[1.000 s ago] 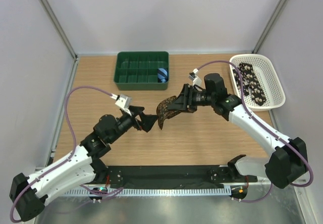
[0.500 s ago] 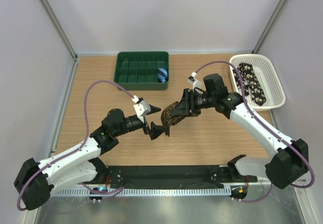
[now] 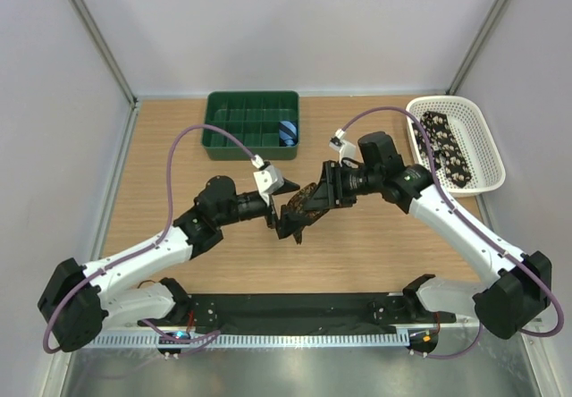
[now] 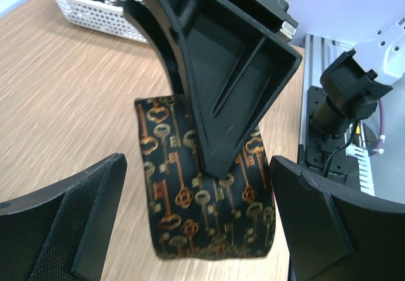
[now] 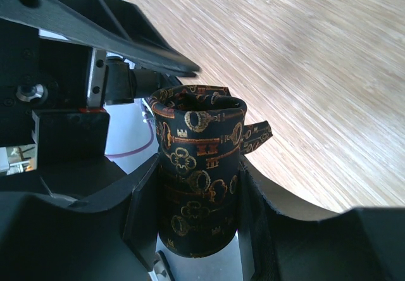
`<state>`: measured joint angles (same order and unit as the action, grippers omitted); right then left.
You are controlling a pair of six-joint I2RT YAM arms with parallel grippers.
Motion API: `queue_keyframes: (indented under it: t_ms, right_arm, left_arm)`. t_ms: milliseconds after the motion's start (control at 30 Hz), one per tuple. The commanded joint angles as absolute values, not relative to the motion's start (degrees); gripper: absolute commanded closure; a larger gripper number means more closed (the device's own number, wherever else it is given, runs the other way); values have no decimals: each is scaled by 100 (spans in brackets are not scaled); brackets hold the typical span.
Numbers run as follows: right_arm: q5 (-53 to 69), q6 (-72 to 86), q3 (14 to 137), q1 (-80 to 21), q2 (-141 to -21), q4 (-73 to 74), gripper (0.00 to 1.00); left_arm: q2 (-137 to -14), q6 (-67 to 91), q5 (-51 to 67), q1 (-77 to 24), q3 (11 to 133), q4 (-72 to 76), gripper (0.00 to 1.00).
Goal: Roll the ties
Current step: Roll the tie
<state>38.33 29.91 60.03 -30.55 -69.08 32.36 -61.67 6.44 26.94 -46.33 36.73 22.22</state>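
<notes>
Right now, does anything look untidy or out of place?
Only the rolled tie clamped in the right gripper: a loose end sticks out sideways near one end of the roll, so it is not neat. The left gripper stands open around it. Nothing looks spilled or damaged.

The right gripper [image 5: 197, 170] holds a rolled dark brown fabric necktie [image 5: 199, 148] patterned with gold and orange keys. Its two black fingers [image 5: 144, 211] press against opposite sides of the roll. The roll stands as a short cylinder between them, with its open, dark-centred end at the top of the view. A short flap of the same fabric [image 5: 256, 135] sticks out from the roll's right side. Up and to the left, a black wedge-shaped finger [image 5: 107, 31] of the left arm reaches across, its tip just above the roll. A thin purple cable [image 5: 130, 149] curves beside the roll's left edge. The pale wood-grain worktop [image 5: 304, 59] fills the upper right, slightly blurred.
</notes>
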Motion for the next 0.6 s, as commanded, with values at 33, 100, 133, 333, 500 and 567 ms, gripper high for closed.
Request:
queue_keyframes:
  t_ms: [33, 100, 133, 333, 500, 567]
  right_arm:
    - [3718, 2856, 6363, -3146, -6829, 3252, 97]
    - [3709, 2856, 6398, -3181, -6864, 3287, 96]
    - [3692, 2856, 6416, -3190, -6864, 3296, 96]
    - [3709, 2926, 6460, -3269, -6900, 3322, 97]
    - [3849, 3050, 6443, -3322, -6882, 3235, 96]
    - [3893, 3172, 6355, -3349, -6847, 3103, 96]
  left_arm:
    - [-6372, 484, 2927, -4772, 4113, 2163, 0]
    - [-6416, 352, 2865, -4860, 4157, 2031, 0]
    - [-6460, 273, 2804, -4869, 4209, 1969, 0]
    - [-6600, -139, 2777, -4939, 4412, 1513, 0]
    - [-6662, -422, 2664, -4983, 4377, 1512, 0]
    - [-6680, -527, 2559, -4983, 4360, 1503, 0]
